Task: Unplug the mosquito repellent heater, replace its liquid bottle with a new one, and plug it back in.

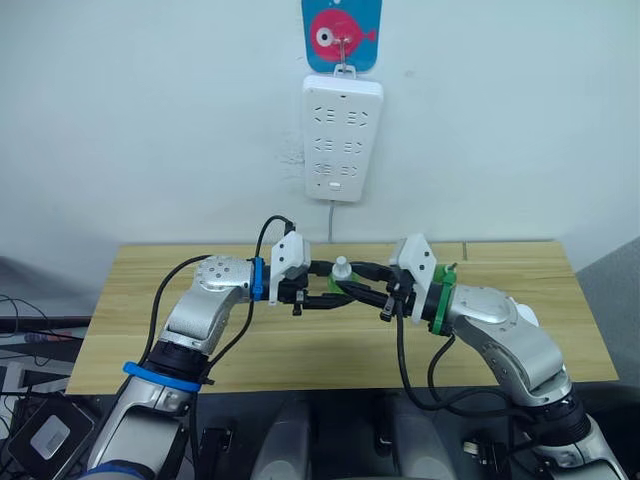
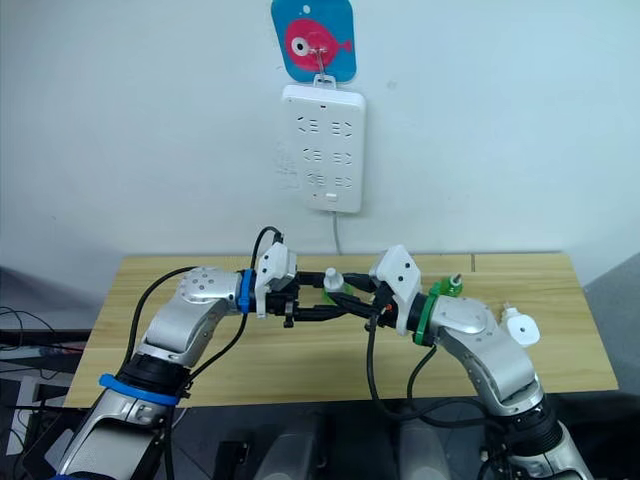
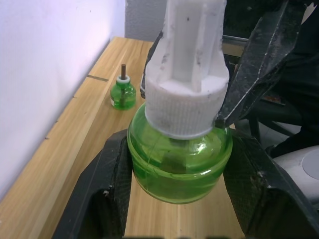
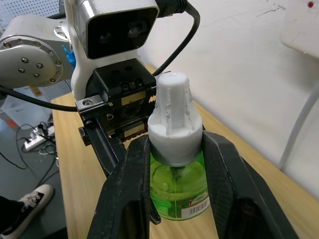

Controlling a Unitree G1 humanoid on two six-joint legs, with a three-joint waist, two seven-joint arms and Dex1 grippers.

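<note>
Above the middle of the table both grippers meet on one green liquid bottle [image 4: 178, 191] with a ribbed white cap [image 3: 185, 107]. My left gripper [image 3: 179, 184] is shut on the green body. My right gripper [image 4: 177, 149] is closing around the white cap and neck. A second green bottle [image 3: 122, 93], uncapped with its brown wick showing, stands on the table near the wall, behind my right wrist [image 2: 455, 287]. The mosquito repellent heater [image 2: 520, 327] lies on the table just right of my right forearm, unplugged.
A white power strip [image 1: 342, 140] hangs on the wall above the table's back edge from a blue fish hook [image 1: 341, 35], its cord dropping behind the wooden table [image 1: 130, 330]. Bare tabletop lies on both sides of the arms.
</note>
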